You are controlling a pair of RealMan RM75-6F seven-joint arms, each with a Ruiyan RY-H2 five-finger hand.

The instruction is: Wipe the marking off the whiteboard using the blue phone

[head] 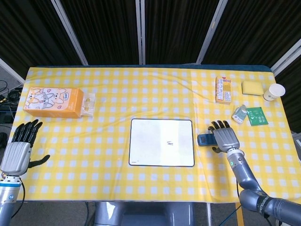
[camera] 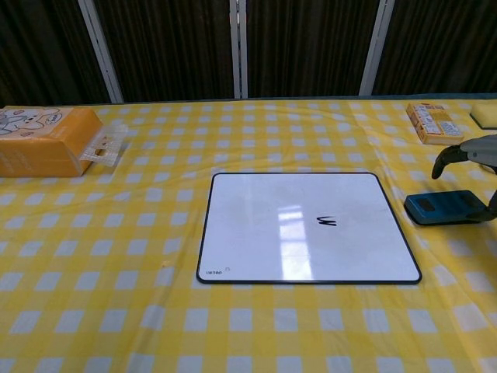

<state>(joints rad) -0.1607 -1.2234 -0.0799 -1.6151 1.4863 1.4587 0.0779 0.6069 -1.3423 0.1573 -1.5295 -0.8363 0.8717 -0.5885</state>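
The whiteboard [head: 155, 146] [camera: 264, 233] lies flat at the table's middle, with a small black marking [head: 170, 142] [camera: 325, 221] right of its centre. Just off its right edge lies the blue phone [head: 204, 140] [camera: 444, 207], flat on the yellow checked cloth. My right hand [head: 224, 136] [camera: 475, 155] hovers over the phone's right end with fingers spread; in the chest view one finger arches above the phone and the thumb sits by its right end, with no grip showing. My left hand [head: 18, 151] is open at the near left edge, holding nothing.
An orange tissue box [head: 52, 102] [camera: 43, 140] and a clear packet [head: 88, 103] sit at the far left. At the far right are a snack box [head: 223, 89], a yellow sponge [head: 251, 87], a paper cup [head: 273, 92], a green packet [head: 257, 116] and a small wrapped item [head: 240, 113].
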